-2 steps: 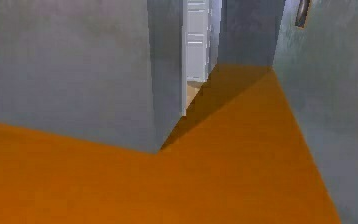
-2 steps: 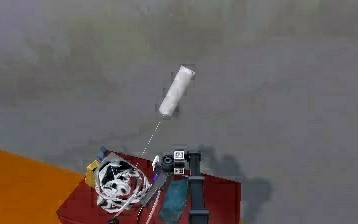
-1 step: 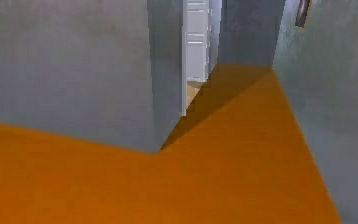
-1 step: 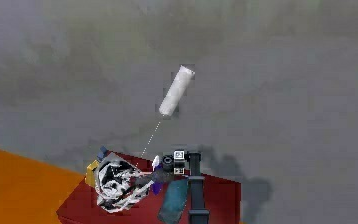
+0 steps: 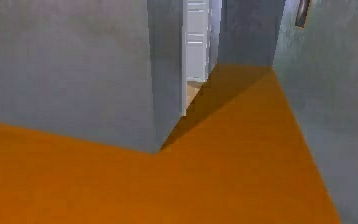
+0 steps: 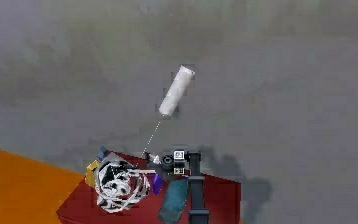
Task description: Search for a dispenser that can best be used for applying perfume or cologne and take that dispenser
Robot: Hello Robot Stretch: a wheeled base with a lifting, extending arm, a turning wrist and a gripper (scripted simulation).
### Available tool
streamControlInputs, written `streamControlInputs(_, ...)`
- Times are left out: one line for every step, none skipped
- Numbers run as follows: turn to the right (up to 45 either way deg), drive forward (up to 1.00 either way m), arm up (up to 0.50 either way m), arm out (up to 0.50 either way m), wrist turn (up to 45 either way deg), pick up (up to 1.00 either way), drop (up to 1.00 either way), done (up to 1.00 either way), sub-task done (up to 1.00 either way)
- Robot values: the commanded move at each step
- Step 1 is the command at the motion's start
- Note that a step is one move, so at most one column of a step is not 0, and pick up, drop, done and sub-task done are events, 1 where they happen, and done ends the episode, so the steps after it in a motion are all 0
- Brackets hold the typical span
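Grey wall [image 6: 287, 60] is looming past the arm [image 6: 197, 203] stretching across a red surface [image 6: 79, 207]; I cannot tell what the pincer [image 6: 147, 160] is holding; orange floor [image 5: 237, 130] is running open ahead.

forward: down hallway [image 5: 249, 95]; arm side: close wall [image 6: 287, 70]; shared orange floor [image 5: 137, 185]

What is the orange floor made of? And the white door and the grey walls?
Orange floor: smooth and matte, one even colour with no planks or tiles, so maybe vinyl or paint. White door: faint panel lines, probably painted wood. Grey walls: cloudy, matte patches, like plaster or painted concrete.
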Motion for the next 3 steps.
streamControlInputs(0.0,0.0,0.0,0.0,18.0,0.0,0.0,0.0,0.0)
streamControlInputs(0.0,0.0,-0.3,0.0,0.0,0.0,0.0,0.0,0.0)
streamControlInputs(0.0,0.0,0.0,0.0,0.0,1.0,0.0,0.0,0.0)
